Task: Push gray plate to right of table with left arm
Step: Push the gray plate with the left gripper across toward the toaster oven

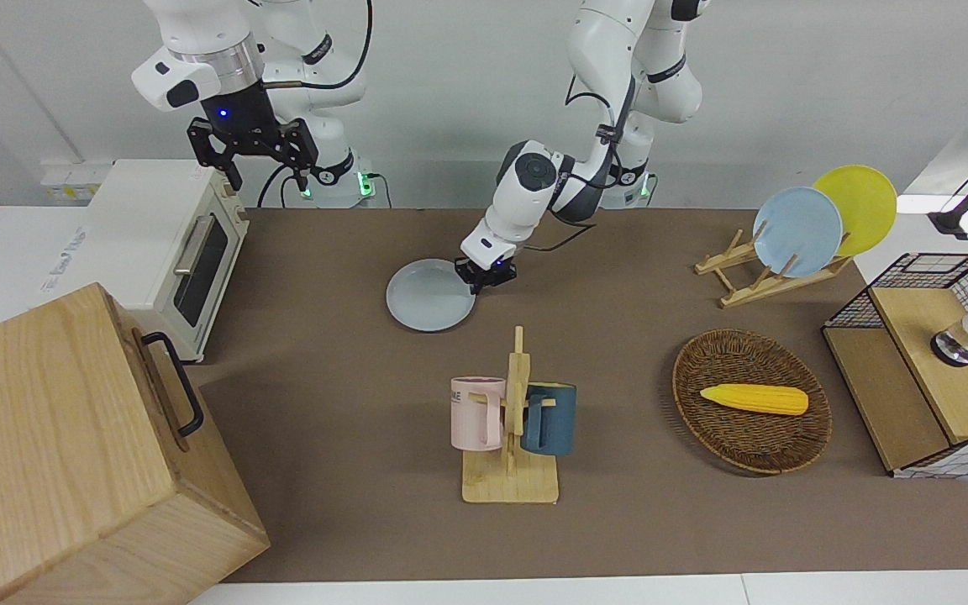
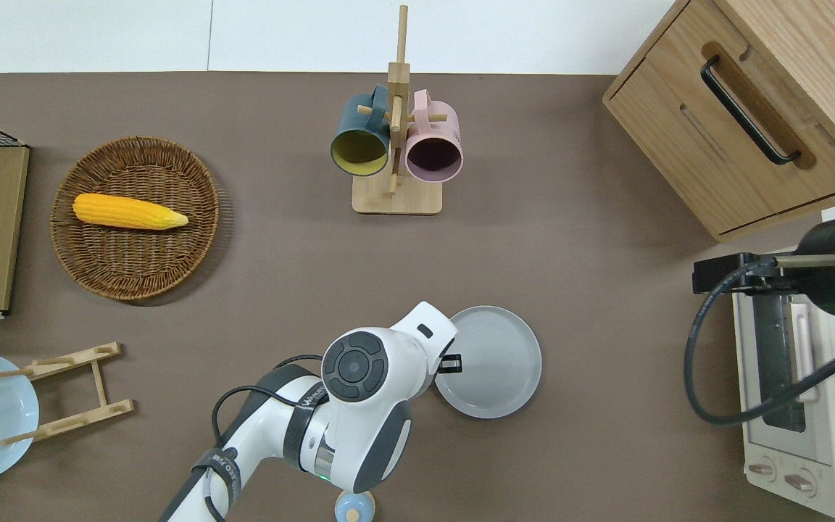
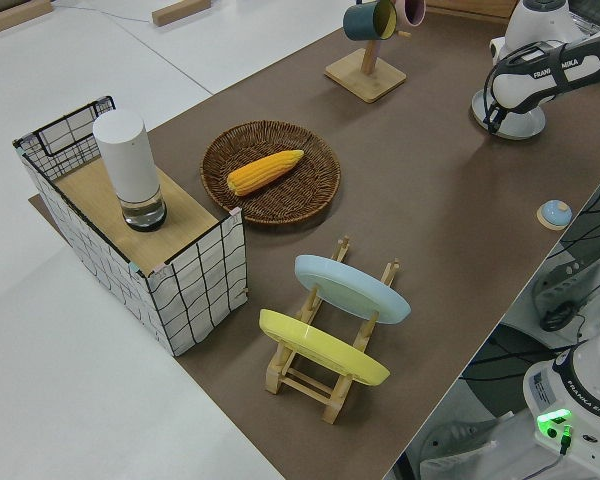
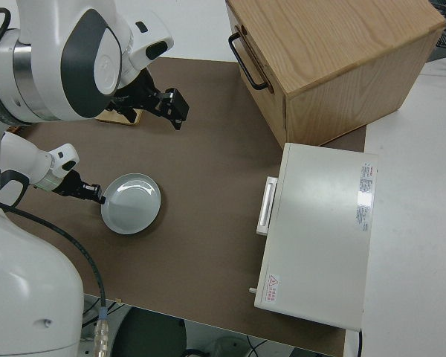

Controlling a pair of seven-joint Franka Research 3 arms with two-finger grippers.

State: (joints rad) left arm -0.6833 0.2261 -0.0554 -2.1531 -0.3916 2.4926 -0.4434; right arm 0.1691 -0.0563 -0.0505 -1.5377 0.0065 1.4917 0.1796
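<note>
The left gripper (image 1: 486, 276) is pressing low against the rim of the gray plate (image 1: 429, 295), its fingers together. The one gray plate is lying flat on the table (image 1: 349, 420), nearer the robots than the mug rack (image 1: 511, 437), bare tabletop separating it from the toaster oven (image 1: 173, 252). The right arm is parked.

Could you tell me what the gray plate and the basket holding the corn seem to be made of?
The gray plate looks like glazed ceramic or melamine: smooth, uniform, slightly glossy. The basket looks like woven wicker, with visible brown strands.
</note>
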